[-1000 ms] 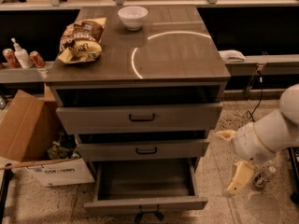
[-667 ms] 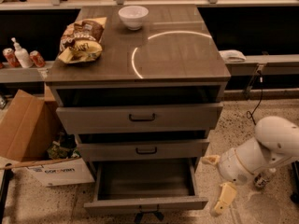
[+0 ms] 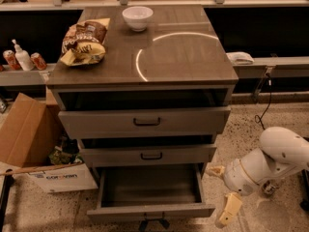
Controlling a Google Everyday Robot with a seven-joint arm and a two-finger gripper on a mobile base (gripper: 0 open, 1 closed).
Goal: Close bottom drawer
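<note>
One grey wood-grain bottom drawer [image 3: 150, 210], black-handled, stands pulled out; just right of it the cream two-finger gripper [image 3: 222, 191] gapes wide, holding nothing.

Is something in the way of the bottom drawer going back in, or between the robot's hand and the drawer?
Nothing I can see. The bottom drawer looks empty inside, so nothing blocks it sliding shut. The hand, fingers open, hangs low beside the drawer's right front corner, with no object between them.
</note>
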